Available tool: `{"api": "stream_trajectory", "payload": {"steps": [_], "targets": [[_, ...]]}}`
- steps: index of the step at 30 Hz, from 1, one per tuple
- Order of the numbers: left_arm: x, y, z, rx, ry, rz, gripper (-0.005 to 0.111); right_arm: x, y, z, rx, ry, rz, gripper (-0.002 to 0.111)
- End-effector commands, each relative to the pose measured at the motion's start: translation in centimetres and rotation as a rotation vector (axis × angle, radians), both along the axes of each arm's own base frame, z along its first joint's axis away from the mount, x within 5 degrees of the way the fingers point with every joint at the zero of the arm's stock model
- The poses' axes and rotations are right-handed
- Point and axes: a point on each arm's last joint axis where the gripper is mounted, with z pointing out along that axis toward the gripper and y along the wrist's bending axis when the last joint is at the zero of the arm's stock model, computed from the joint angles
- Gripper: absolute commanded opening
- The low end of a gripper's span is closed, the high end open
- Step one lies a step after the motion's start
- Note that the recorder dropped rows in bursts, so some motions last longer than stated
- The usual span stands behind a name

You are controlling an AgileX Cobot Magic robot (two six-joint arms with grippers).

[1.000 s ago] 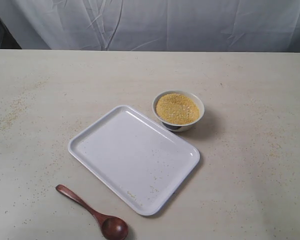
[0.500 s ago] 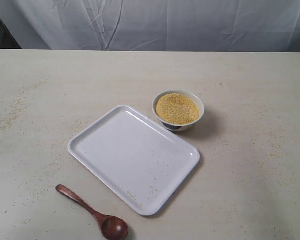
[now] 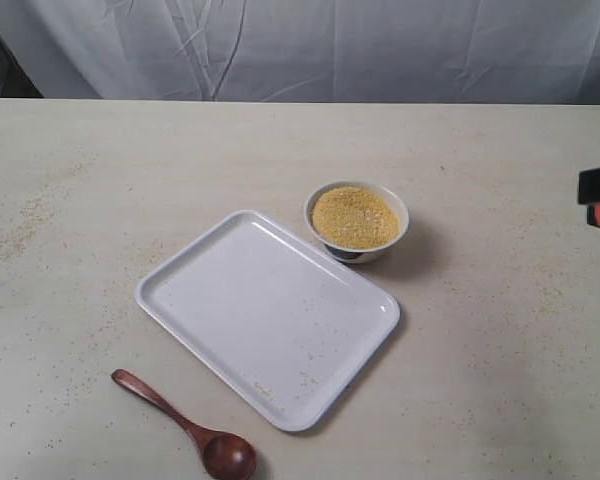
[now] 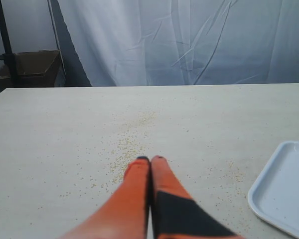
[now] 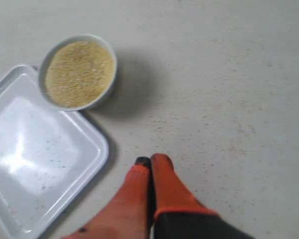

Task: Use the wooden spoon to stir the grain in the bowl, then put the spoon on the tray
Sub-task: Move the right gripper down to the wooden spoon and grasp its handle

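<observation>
At the front edge of the table (image 3: 480, 380) the wooden spoon (image 3: 185, 425) lies alone, apart from the tray (image 3: 230, 290). The bowl (image 3: 360, 252) of grain (image 3: 355, 217) sits beside the tray's far corner, with bare table around. The left gripper (image 4: 150, 159) and right gripper (image 5: 150, 160) hover, pinched closed and empty.

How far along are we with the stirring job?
Done: nothing yet. The dark reddish-brown wooden spoon lies on the pale table, outside the large white rectangular tray. In hand: nothing; left gripper and right gripper are both shut and empty. Left: grasp spoon, stir the yellow grain in the small round white bowl, then tray it.
</observation>
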Motion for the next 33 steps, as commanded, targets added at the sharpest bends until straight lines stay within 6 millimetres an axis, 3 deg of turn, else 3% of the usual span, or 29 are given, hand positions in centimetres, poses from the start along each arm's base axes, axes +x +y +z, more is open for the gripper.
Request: {"api": "stream_trajectory", "payload": {"steps": [1,4,8,14,21,28,32,33], "targets": [[0.0,0.0,-0.1,-0.006,-0.006,0.001,0.0,1.7,2.9,2.3,0.005,0.015,0.167,-0.001],[0.0,0.0,-0.1,-0.006,-0.006,0.001,0.0,2.3,5.4,3.3,-0.001,0.011,0.285,-0.001],[0.0,0.0,-0.1,-0.006,-0.006,0.001,0.0,2.5,8.9,2.8,-0.01,0.046,0.429,-0.001],[0.0,0.0,-0.1,-0.006,-0.006,0.001,0.0,2.1,14.2,-0.8,-0.062,0.182,0.616,-0.001],[0.0,0.0,-0.1,-0.006,-0.006,0.001,0.0,0.4,20.9,-6.4,-0.173,0.374,0.826,-0.001],[0.0,0.0,-0.1,-0.006,-0.006,0.001,0.0,-1.4,29.1,-8.7,-0.234,0.406,1.01,-0.001],[0.0,0.0,-0.1,-0.006,-0.006,0.001,0.0,-1.6,34.5,-9.4,-0.343,0.306,1.033,-0.001],[0.0,0.0,-0.1,-0.006,-0.006,0.001,0.0,-1.4,34.9,-9.6,-0.365,0.291,1.032,-0.001]]}}
